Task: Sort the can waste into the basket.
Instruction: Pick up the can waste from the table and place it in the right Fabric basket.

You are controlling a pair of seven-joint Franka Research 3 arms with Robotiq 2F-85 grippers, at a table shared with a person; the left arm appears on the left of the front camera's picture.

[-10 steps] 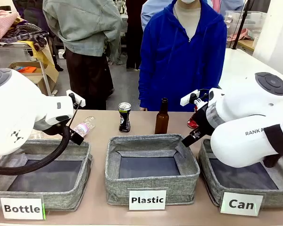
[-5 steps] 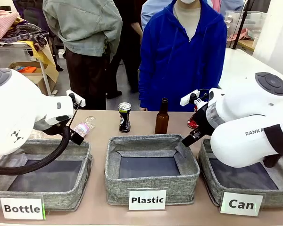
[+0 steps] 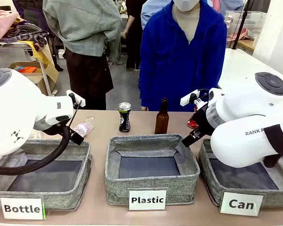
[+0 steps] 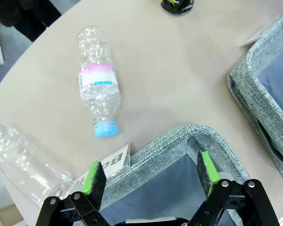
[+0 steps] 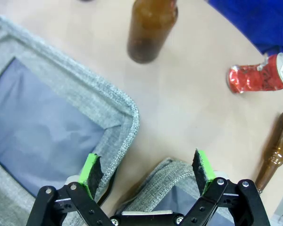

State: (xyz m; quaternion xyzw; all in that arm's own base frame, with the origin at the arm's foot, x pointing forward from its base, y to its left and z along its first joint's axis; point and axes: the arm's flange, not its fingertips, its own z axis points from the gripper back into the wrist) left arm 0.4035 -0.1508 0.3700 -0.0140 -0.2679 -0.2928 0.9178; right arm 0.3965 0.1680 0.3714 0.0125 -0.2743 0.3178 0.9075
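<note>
Front view: one black can (image 3: 124,117)

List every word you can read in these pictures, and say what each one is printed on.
"Bottle": left label, on the left bin.
"Plastic": middle label, on the middle bin.
"Can": right label, on the right bin.
"RANKA", cut off: right arm.
Too small to read: print on the black can and the plastic bottle.
</note>
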